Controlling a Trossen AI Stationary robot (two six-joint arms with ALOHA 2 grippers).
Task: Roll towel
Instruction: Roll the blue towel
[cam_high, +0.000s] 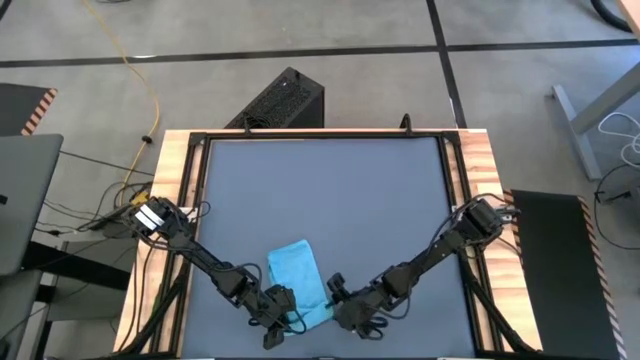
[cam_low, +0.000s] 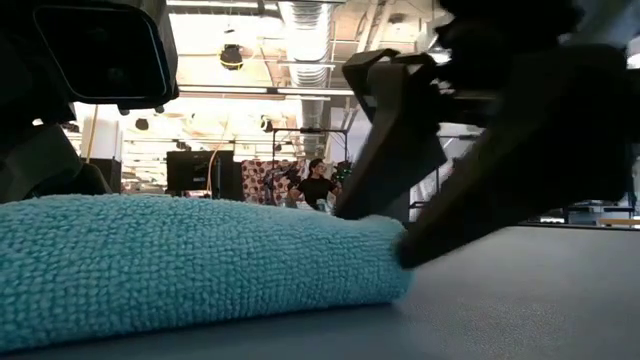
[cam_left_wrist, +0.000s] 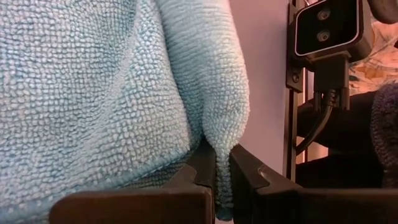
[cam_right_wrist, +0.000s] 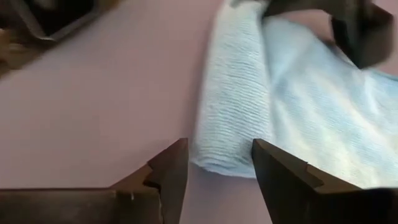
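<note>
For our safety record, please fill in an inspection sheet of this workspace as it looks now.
Surface: dark grey tabletop, wooden border.
Job's things: towel, sky-blue, partly rolled, near the front edge.
Clutter: nothing seen on the table.
Grippers: left pincer shut on a towel fold; right pincer open at the towel's end, holding nothing.
Cables: yellow cable on the floor; dark wires at the left arm's base.
Surroundings: black box behind the table; person far off.

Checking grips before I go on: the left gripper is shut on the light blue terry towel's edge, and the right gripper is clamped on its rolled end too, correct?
Not quite. The left gripper is shut on the light blue terry towel, but the right gripper is open, its fingers standing apart just short of the rolled end, as the right wrist view shows.
</note>
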